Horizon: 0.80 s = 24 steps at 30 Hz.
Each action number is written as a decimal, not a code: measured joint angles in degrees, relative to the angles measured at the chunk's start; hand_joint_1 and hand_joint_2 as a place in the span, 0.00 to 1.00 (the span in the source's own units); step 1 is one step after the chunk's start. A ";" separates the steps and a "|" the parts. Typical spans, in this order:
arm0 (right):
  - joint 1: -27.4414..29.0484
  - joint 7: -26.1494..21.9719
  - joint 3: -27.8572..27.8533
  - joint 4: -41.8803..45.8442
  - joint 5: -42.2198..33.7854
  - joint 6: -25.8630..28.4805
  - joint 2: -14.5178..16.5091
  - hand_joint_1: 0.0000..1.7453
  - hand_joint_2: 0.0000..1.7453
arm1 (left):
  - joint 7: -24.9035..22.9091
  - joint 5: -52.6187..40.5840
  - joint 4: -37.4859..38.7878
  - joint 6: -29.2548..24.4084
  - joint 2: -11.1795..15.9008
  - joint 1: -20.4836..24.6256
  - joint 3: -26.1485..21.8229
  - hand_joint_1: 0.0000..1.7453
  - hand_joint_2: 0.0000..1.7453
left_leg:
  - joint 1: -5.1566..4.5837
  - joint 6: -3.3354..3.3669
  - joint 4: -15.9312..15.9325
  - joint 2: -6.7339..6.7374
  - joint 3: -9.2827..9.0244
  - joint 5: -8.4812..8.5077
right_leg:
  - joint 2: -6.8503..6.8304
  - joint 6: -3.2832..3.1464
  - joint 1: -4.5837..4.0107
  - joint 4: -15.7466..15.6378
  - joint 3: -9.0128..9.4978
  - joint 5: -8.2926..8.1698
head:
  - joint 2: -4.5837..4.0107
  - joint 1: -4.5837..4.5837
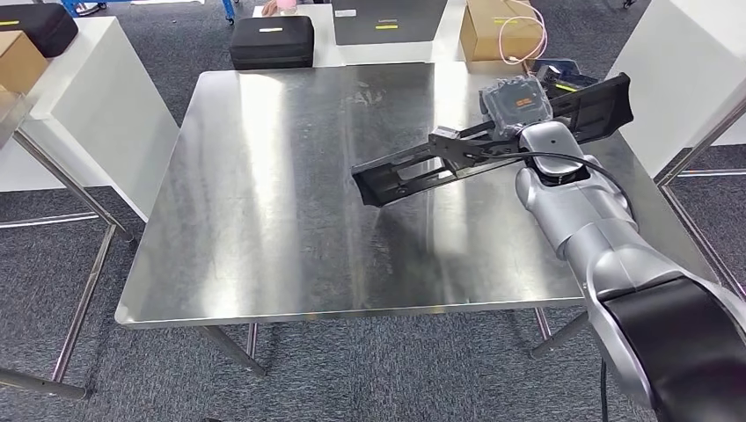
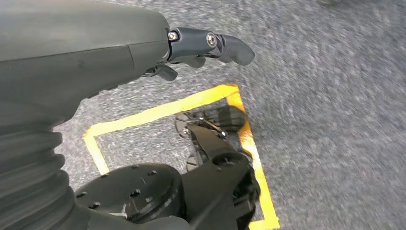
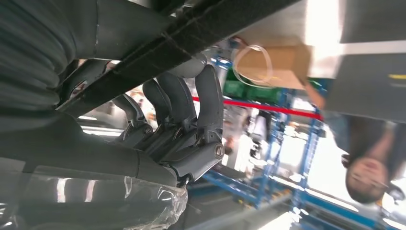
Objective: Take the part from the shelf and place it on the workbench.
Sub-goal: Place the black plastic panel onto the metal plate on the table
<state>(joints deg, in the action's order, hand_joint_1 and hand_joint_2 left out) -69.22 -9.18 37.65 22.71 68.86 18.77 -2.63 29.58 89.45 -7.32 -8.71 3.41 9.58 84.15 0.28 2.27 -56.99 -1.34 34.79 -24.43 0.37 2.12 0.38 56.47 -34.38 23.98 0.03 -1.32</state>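
Robot hand [image 3: 177, 129] grips long black slotted part [image 1: 413, 169] over shiny steel workbench [image 1: 264, 202]

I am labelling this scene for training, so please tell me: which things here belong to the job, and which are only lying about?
Job:
- part, long and black, gripped by the right hand over the table
- steel workbench
- left hand, hanging over the floor, holding nothing

Lying about:
- black case
- cardboard box with pink cable
- white tables
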 joint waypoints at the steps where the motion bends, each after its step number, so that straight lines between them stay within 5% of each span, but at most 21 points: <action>1: -0.12 0.43 -0.36 -0.37 0.11 -0.38 -0.26 0.87 1.00 | -0.44 0.05 0.00 -0.15 0.00 -0.02 -0.01 0.00 1.00 | -0.07 0.00 0.00 -0.01 0.03 0.00 | -0.01 0.00 0.01 0.00 0.01 0.00 | -0.01 -0.01; 10: -0.10 1.10 -2.81 -2.45 0.88 -1.72 -1.62 0.87 1.00 | -2.85 0.02 0.00 -0.38 0.00 -0.11 -0.01 0.00 1.00 | -0.63 0.11 -0.08 0.07 0.15 0.01 | 0.01 0.07 0.27 -0.05 0.07 -0.07 | 0.00 0.00; 15: -0.16 1.03 -3.56 -2.68 1.29 -1.93 -2.04 0.87 1.00 | -2.98 -0.02 0.01 -0.27 0.19 0.02 -0.01 0.00 1.00 | -0.43 1.63 1.42 0.14 -1.03 0.26 | -0.01 0.67 0.87 -0.61 0.18 -0.09 | 0.00 0.02; 17: -0.39 0.99 -3.92 -2.75 1.33 -2.14 -2.45 0.87 1.00 | -3.00 -0.08 0.00 -0.21 0.13 0.15 0.00 0.00 1.00 | -0.05 2.27 2.73 0.26 -2.11 0.62 | -0.03 0.39 0.71 3.61 -1.95 1.63 | 0.01 0.28; 19: -0.30 0.96 -4.20 -2.90 1.34 -2.53 -2.83 0.87 1.00 | -3.09 -0.16 0.00 -0.12 0.06 0.25 0.01 0.00 1.00 | -0.05 2.41 2.78 0.33 -2.45 0.30 | -0.02 0.31 0.93 11.63 -6.26 4.23 | 0.01 0.34; 21: 0.25 0.94 -4.43 -3.09 1.35 -2.77 -3.15 0.87 1.00 | -3.24 -0.21 0.00 -0.02 0.02 0.18 0.01 0.00 1.00 | 0.15 2.02 2.65 0.26 -2.92 -0.28 | -0.06 1.15 1.42 15.17 -8.68 4.46 | 0.00 0.35; 24: 0.60 0.90 -4.60 -3.21 1.34 -2.84 -3.33 0.87 1.00 | -3.32 -0.23 0.03 0.26 0.10 0.14 0.02 0.00 1.00 | 0.69 0.47 1.61 0.16 -3.71 -1.91 | -0.23 3.63 2.56 5.96 -4.61 -0.13 | 0.00 0.45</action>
<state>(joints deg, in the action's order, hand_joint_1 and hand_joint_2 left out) -68.62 -8.29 33.05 19.51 70.20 15.93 -5.97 26.26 89.22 -7.29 -8.45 3.51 9.72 84.17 0.97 2.74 -55.37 -1.17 31.08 -26.34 0.14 5.74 2.93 62.42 -38.99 23.85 0.03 -0.87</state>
